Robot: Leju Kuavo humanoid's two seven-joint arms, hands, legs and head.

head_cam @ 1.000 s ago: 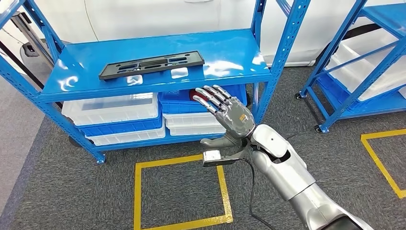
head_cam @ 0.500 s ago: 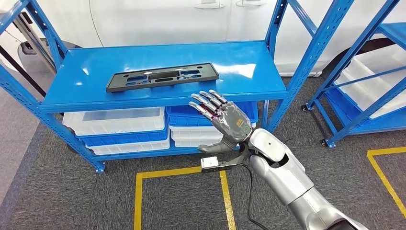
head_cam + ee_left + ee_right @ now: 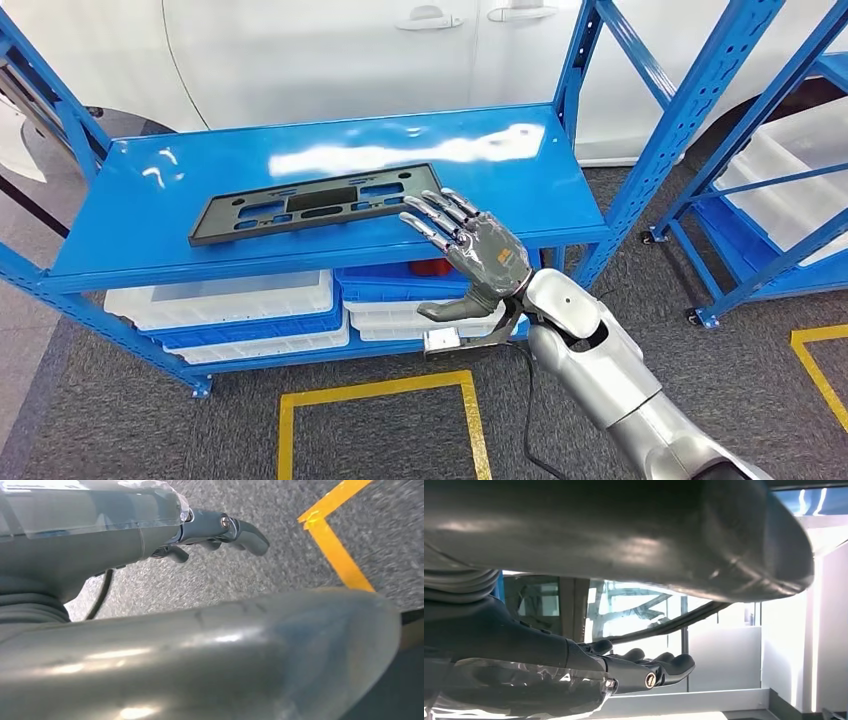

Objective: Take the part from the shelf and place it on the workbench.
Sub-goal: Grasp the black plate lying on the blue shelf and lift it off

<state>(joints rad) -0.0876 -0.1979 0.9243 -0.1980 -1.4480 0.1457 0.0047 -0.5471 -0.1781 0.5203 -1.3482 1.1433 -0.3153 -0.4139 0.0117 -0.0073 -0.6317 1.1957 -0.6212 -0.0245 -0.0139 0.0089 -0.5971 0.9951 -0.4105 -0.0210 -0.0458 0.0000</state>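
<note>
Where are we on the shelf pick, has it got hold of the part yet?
Not yet. Done: the robot stands at the blue shelf. In hand: the right hand is raised with fingers spread, its fingertips by the near end of the black flat part, which lies flat on the shelf, ungripped. The left hand hangs over the floor, holding nothing. Left: grip, lift, carry to the workbench.

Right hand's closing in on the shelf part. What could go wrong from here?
1. The part lies flat on the glossy shelf; open fingers may push it away rather than get under it.
2. The right hand is at the part's end; a long plate gripped there may tip or slip.
3. The upright stands near the arm's path.
</note>
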